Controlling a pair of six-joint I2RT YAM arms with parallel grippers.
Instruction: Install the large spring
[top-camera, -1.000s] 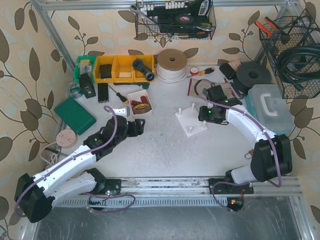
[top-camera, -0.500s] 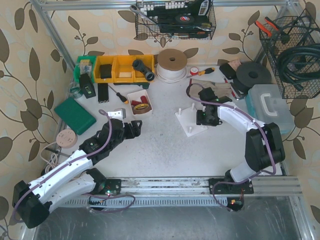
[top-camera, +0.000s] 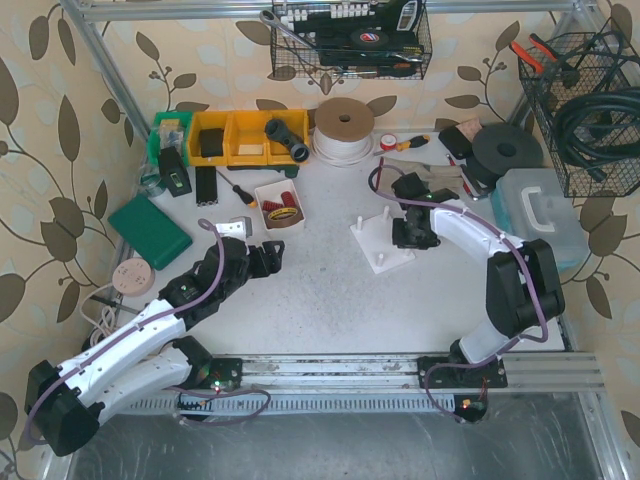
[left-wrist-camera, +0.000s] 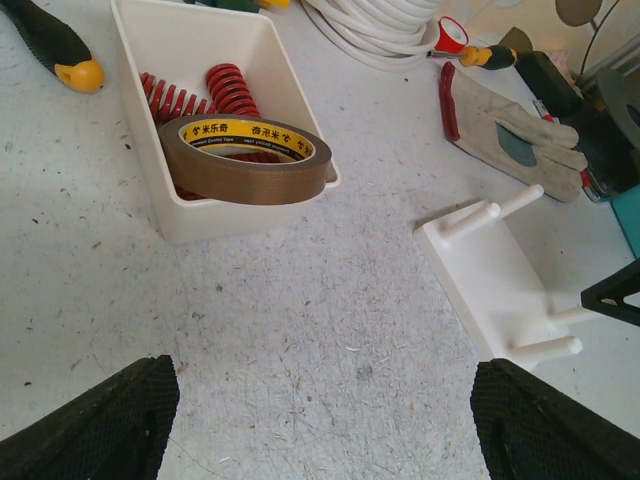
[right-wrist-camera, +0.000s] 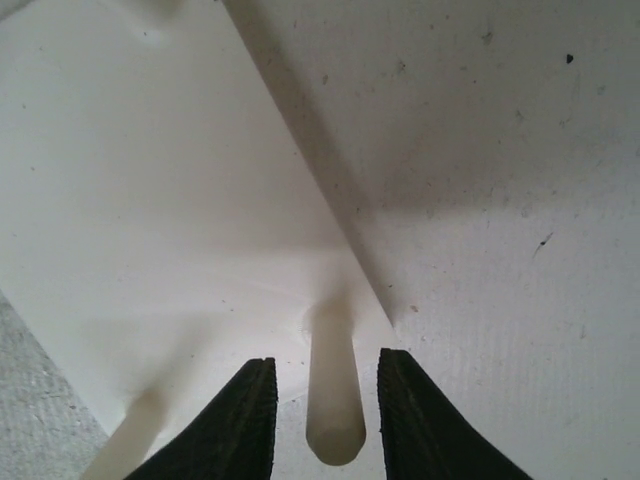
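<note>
The large spring (left-wrist-camera: 232, 88), red and thick-coiled, lay in a white bin (left-wrist-camera: 290, 95) with thinner red springs beside it. A roll of brown tape (left-wrist-camera: 245, 155) rested across the near part of that bin and covered the springs' lower ends. Neither gripper touched the spring.

Seen from above, the bin sat at about 12 o'clock from the left gripper (top-camera: 262, 255) and just beyond it. The white peg base (top-camera: 382, 245) lay at about 4 o'clock from the bin, well apart from it on the table (top-camera: 330, 290). A black-handled screwdriver (left-wrist-camera: 50, 45) lay at about 10 o'clock from the bin.

The left gripper's fingers were spread wide and held nothing, hanging over bare tabletop in front of the bin.

The right gripper (right-wrist-camera: 325, 420) was at the 3 o'clock side of the base. Its fingers were drawn in close on either side of one upright white peg (right-wrist-camera: 333, 390), with a thin gap showing on each side, so they straddled the peg without pinching it.

A work glove (left-wrist-camera: 500, 110) lay at about 1 o'clock from the base, and a coil of white cord (top-camera: 345, 130) at about 11 o'clock, near the back wall.
</note>
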